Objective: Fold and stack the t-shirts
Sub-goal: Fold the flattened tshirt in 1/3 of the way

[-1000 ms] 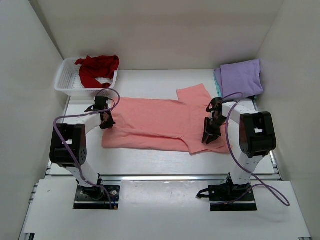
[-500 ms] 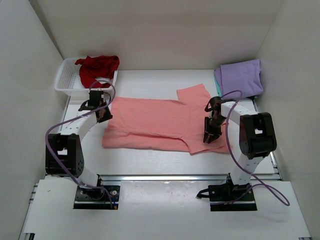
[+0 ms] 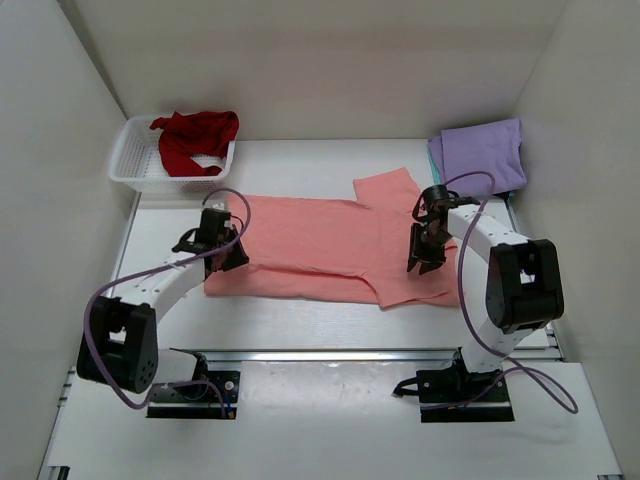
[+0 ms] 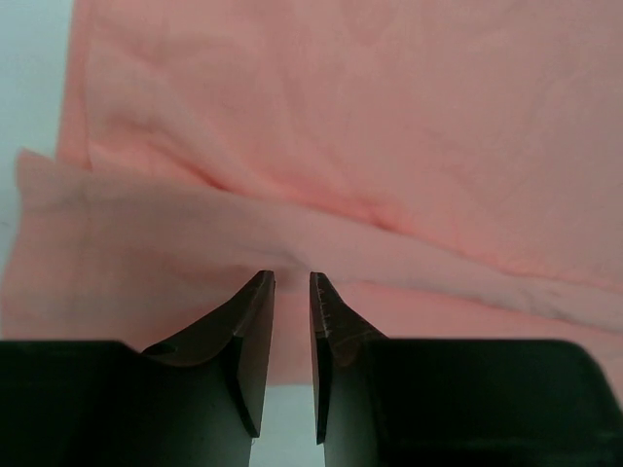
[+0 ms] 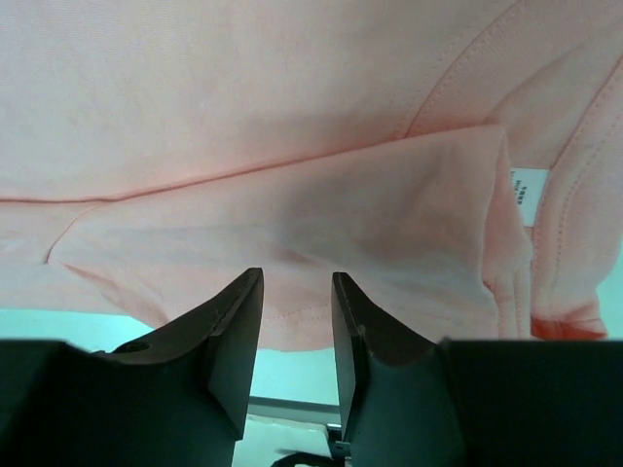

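Since a moment ago the left gripper (image 3: pixel 232 258) has swung away from the basket, nearer and rightward, to the left end of the salmon-pink t-shirt (image 3: pixel 320 245), while the right gripper (image 3: pixel 420 266) has edged slightly farther over the shirt's right part.

That shirt lies spread across the middle of the table (image 3: pixel 300 320), one sleeve reaching far-right and a shallow fold running along its near side. The left wrist view shows the left jaws set to a narrow slit, their tips just short of a raised crease in the cloth, with nothing seen between them. The right wrist view shows the right jaws a little wider, poised above a folded flap by the near hem, also gripping nothing.

At the far right a lavender t-shirt (image 3: pixel 485 152) sits folded, a teal t-shirt (image 3: pixel 435 155) peeking out along its left edge. At the far left a dark red t-shirt (image 3: pixel 195 138) lies crumpled in the white basket (image 3: pixel 125 165).
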`<state>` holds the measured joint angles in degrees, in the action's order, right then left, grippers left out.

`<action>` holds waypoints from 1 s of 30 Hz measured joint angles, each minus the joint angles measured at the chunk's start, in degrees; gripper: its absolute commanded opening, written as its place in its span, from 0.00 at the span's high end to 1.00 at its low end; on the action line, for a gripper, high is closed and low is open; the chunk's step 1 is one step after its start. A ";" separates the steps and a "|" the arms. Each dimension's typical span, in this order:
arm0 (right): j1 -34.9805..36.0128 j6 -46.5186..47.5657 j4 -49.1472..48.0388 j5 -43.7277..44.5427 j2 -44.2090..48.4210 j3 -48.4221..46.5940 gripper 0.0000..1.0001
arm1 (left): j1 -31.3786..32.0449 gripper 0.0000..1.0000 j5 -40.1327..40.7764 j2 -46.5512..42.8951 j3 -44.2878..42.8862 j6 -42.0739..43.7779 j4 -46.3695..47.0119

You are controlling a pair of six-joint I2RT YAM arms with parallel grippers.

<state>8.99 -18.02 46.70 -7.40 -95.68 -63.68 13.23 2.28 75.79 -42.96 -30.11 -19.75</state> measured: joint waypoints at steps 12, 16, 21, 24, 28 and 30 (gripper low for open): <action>5.77 -2.78 -2.67 2.47 -1.38 5.77 0.66 | 5.84 0.68 2.36 9.55 0.11 0.33 -3.61; 6.78 -3.45 -3.39 2.45 -0.42 7.02 0.67 | 4.74 0.69 1.75 5.11 3.93 0.33 -5.07; 8.55 -4.46 -3.91 2.25 1.11 8.85 0.67 | 3.91 0.68 0.66 -3.56 10.12 0.26 -8.50; 9.29 -4.92 -4.11 1.75 2.16 10.12 0.67 | 3.13 0.68 -0.24 -7.91 12.70 0.24 -10.34; 9.55 -5.75 -3.32 0.74 3.23 11.17 0.67 | 1.03 0.63 -1.16 -9.79 12.96 0.09 -12.87; 9.49 -5.77 -1.70 0.37 3.19 10.73 0.66 | 0.98 0.61 -1.49 -9.57 11.30 0.00 -14.99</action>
<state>18.48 -23.79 44.99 -7.03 -92.49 -52.95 14.22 0.80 66.22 -31.66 -30.11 -34.74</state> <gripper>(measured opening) 0.334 0.374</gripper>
